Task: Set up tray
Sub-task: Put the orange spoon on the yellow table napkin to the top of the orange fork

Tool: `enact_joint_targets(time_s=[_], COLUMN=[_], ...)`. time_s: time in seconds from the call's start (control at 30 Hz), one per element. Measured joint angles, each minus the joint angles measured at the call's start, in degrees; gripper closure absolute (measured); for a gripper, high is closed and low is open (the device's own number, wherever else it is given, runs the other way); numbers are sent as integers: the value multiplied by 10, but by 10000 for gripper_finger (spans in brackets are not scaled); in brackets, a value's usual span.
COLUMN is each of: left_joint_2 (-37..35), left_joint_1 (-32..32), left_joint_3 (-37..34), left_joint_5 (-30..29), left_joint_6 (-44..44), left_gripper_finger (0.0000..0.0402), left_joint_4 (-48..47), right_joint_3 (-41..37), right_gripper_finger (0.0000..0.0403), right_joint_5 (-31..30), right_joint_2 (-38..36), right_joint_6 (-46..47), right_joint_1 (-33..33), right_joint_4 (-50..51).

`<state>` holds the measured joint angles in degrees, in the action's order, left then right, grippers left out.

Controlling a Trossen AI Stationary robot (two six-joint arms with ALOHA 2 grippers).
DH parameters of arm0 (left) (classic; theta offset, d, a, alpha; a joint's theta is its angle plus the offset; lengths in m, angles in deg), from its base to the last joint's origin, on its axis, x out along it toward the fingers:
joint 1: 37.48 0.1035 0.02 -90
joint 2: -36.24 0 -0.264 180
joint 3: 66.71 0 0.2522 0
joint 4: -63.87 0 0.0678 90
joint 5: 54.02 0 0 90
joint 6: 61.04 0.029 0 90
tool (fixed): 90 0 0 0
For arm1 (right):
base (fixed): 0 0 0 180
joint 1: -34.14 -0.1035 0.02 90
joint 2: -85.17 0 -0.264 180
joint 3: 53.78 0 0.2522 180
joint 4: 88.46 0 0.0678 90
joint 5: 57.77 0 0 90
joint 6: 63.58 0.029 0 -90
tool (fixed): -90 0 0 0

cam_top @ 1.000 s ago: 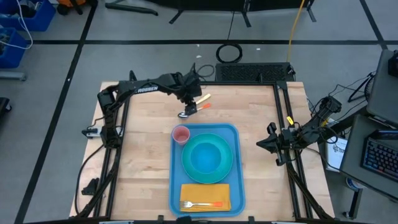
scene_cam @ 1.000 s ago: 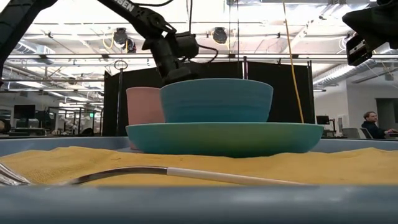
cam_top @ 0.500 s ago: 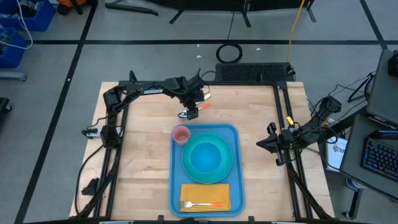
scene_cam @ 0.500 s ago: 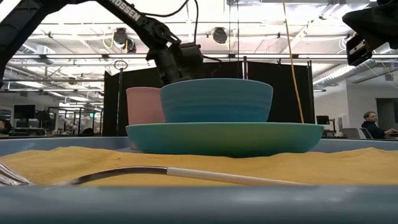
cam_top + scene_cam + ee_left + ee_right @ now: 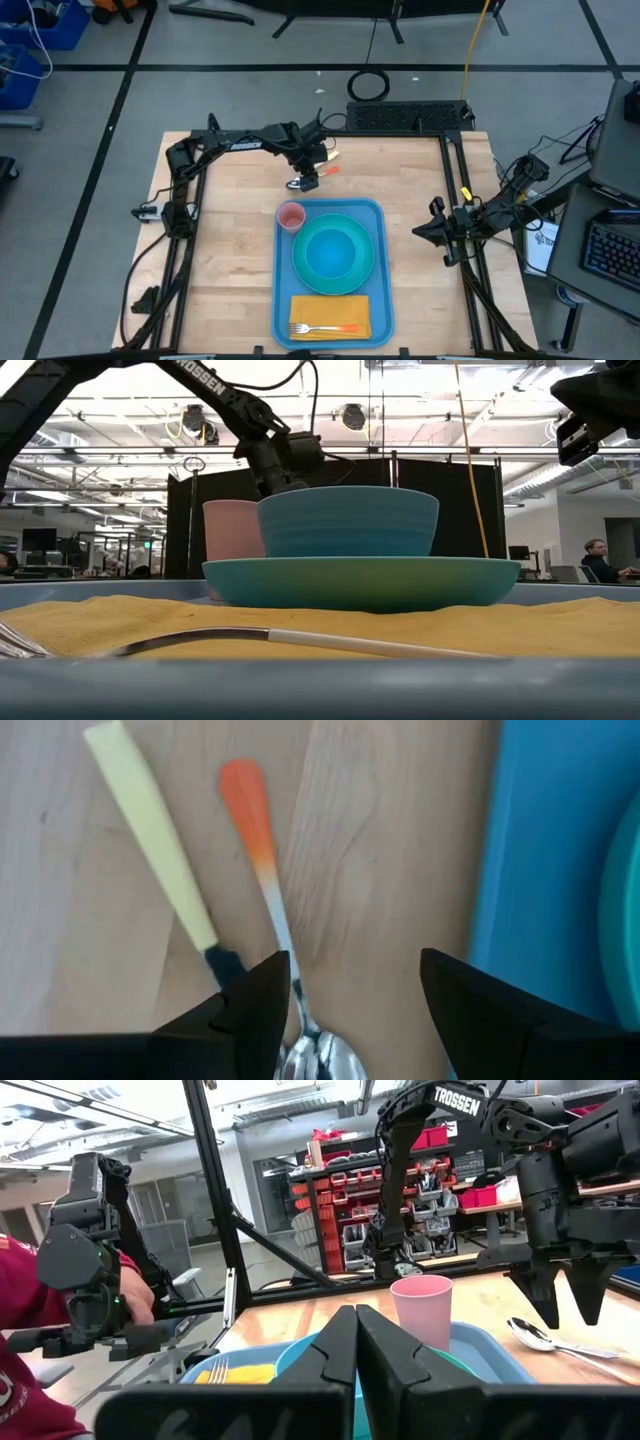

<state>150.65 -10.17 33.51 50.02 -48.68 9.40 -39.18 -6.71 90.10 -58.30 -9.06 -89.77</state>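
Tray (image 5: 382, 262) is set on the desk (image 5: 225, 280), carrying plate (image 5: 308, 272) with bowl (image 5: 333, 248), pink cup (image 5: 291, 216), and napkin (image 5: 330, 310) with fork (image 5: 322, 328). Left gripper (image 5: 311, 180) is seen open just beyond the tray's far edge, lowered over a spoon (image 5: 270, 900) with an orange handle; a yellow-handled utensil (image 5: 150, 845) lies beside it. Right gripper (image 5: 420, 232) is closed, parked off the tray's right side.
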Motion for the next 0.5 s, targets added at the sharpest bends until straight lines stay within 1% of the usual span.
enact_joint_targets(time_s=[0.13, 0.3, 0.5], left_joint_2=[0, 11, 32], left_joint_1=[0, 6, 1], left_joint_3=[0, 1, 0], left_joint_5=[-15, 15, 4], left_joint_6=[11, 14, 21], left_gripper_finger=[172, 172, 172], left_joint_4=[-17, -22, -19], right_joint_3=[0, 0, 0], right_gripper_finger=[403, 403, 403], right_joint_5=[0, 0, 0], right_joint_2=[0, 0, 0], right_joint_6=[0, 0, 0], right_joint_1=[0, 0, 0], right_joint_4=[0, 0, 0])
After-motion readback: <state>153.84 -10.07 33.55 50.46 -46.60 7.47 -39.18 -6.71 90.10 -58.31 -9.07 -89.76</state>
